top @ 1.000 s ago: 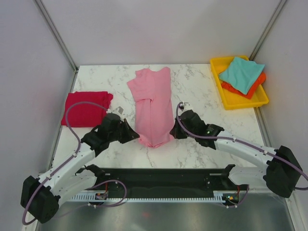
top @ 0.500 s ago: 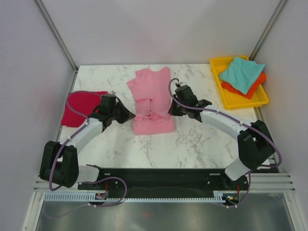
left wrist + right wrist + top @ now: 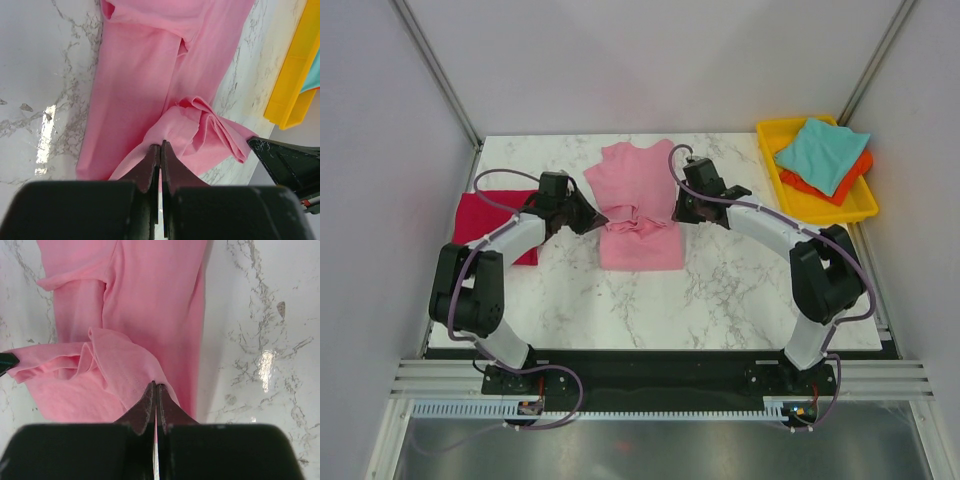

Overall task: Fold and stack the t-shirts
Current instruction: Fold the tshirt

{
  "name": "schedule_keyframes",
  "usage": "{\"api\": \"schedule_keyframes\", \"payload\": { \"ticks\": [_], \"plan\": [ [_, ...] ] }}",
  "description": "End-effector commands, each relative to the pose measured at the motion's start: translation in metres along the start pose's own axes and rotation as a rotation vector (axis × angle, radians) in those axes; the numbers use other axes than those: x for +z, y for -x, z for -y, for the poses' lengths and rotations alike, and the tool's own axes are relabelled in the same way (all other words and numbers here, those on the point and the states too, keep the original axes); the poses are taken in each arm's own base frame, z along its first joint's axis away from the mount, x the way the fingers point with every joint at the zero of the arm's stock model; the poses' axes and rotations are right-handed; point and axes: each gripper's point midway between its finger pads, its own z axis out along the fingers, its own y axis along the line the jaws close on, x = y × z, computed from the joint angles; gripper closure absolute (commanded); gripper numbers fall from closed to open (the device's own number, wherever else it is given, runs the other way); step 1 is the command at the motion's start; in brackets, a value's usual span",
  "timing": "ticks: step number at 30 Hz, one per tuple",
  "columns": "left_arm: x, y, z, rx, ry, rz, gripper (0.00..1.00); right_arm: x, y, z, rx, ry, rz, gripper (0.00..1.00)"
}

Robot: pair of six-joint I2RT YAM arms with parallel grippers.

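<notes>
Marble tabletop [image 3: 740, 300], white-walled bay. Pink t-shirt [image 3: 640, 190], frame centre: mid-fold, hem end raised & bunched. Left gripper [image 3: 160, 146] & right gripper [image 3: 155, 386] each clamped on a hem corner. Red t-shirt [image 3: 470, 218], left edge: looks folded, prob. done. Teal t-shirt [image 3: 820, 150] over orange t-shirt [image 3: 845, 185] in yellow tray [image 3: 825, 213], upper right: loose, pending. Stack: not begun.

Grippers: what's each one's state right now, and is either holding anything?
Left gripper: shut on the pink t-shirt, pinching a lifted edge.
Right gripper: shut on the same pink t-shirt, pinching its lifted edge.
</notes>
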Motion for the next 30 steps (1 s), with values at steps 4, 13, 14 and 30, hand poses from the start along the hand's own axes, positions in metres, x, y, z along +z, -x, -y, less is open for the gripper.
{"api": "schedule_keyframes", "payload": {
  "ticks": [4, 13, 14, 30],
  "plan": [
    [0.002, 0.023, 0.022, -0.032, -0.078, 0.017, 0.98, 0.005, 0.033, -0.01, -0.026, 0.022, 0.055, 1.0],
    [0.04, 0.058, 0.022, -0.114, -0.139, -0.027, 0.61, 0.036, 0.066, 0.001, -0.034, -0.052, 0.12, 0.9],
    [0.044, 0.06, 0.023, -0.121, -0.156, -0.052, 0.4, 0.039, 0.073, 0.005, -0.039, -0.082, 0.142, 0.58],
    [-0.05, 0.007, -0.048, -0.064, 0.039, 0.153, 0.0, -0.045, 0.02, 0.021, 0.05, -0.005, 0.284, 0.2]
  ]
}}
